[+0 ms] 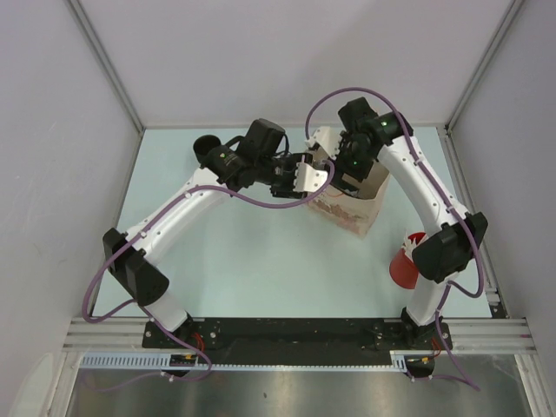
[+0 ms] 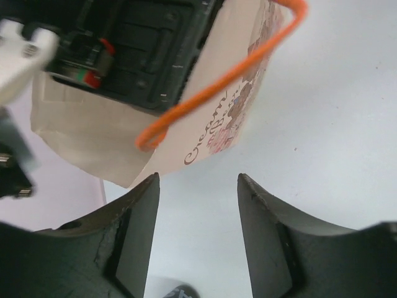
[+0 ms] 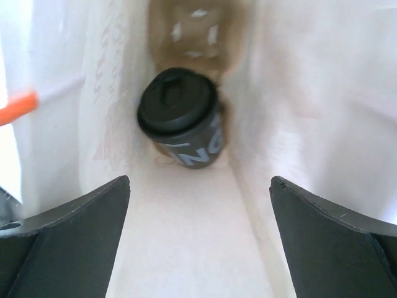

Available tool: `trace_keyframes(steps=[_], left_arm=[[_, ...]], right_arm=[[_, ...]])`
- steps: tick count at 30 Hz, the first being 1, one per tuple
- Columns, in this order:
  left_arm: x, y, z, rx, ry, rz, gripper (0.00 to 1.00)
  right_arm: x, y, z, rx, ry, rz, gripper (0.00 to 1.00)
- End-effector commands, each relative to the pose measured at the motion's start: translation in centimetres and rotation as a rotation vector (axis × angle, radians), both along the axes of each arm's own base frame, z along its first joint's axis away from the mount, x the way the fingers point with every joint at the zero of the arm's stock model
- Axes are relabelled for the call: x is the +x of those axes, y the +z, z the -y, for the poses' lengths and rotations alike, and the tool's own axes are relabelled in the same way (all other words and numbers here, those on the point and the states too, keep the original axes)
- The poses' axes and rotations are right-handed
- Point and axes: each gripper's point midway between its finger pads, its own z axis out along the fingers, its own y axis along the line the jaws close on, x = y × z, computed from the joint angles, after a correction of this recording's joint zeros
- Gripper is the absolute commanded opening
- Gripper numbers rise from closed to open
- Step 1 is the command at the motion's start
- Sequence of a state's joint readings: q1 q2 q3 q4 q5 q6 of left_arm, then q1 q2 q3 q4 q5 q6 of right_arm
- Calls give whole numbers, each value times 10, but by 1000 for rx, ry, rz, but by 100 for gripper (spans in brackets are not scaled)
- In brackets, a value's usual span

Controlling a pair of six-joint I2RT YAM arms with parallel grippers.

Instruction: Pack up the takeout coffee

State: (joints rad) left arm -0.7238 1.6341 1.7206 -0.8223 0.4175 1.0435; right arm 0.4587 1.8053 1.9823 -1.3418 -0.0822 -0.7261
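A white paper bag with orange handles and pink print stands at the table's back middle. Inside it, in the right wrist view, a dark takeout coffee cup with a black lid rests at the bottom. My right gripper hangs in the bag's mouth above the cup, open wide and empty. My left gripper is open beside the bag's left side, with nothing between its fingers. The orange handle hangs free just beyond its fingertips.
A red cup stands by the right arm's elbow near the right edge. A black round object sits behind the left arm at the back left. Grey walls enclose the table on three sides.
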Motion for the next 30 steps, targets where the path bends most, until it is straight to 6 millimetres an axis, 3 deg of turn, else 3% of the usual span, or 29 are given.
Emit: trace_keyframes(steps=[1,11,18,20,22,23,26,27,29,30], left_arm=[[7,22,9,-66,32,48,59],[26,33,14,-127,146,71,69],[55,65,7,-249,302,105,80],[63,74,1,-294,346,87,86],[70,89,-2,-347,372,90,93],[76,91,-5,-369,401,70,95],[85,97,-3,-404,431,39,99],[86,106,-1,-423,425,42,99],[93,99,4,-423,439,8,99],[95,106,7,-437,437,9,100]], right_arm=[[19,44,8,51,-63,151,100],[35,90,8,188,-145,289,100],[32,154,6,333,-194,458,100],[26,180,8,391,-210,529,100],[22,193,14,418,-233,572,100],[17,210,20,448,-248,627,100],[7,232,37,489,-288,727,100],[4,236,42,504,-307,748,100],[-3,245,57,529,-344,815,100],[-6,246,62,539,-361,834,100]])
